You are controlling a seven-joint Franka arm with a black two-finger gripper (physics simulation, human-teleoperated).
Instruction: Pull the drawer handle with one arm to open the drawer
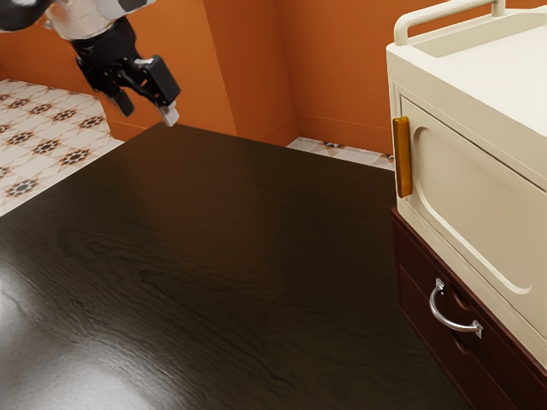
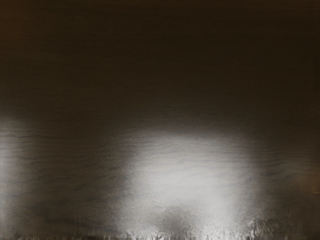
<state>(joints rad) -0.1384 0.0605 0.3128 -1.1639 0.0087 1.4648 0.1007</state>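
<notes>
A black two-finger gripper [image 1: 147,109] is hanging empty at the exterior view's upper left, its fingers standing apart with a visible gap between them, as the silver drawer handle [image 1: 434,306] is waiting well apart from it, at the exterior view's lower right. The curved handle is jutting from the front of a dark red drawer [image 1: 417,260], which is sitting flush beneath a cream cabinet [image 1: 474,184] bearing an amber door handle [image 1: 403,158]. Nearly the whole width of a dark wood tabletop [image 1: 214,256] is stretching between gripper and drawer handle in the exterior view. Pale light is glaring off the wood grain in the wrist view, while orange walls [image 1: 333,68] are rising behind the tabletop in the exterior view.
</notes>
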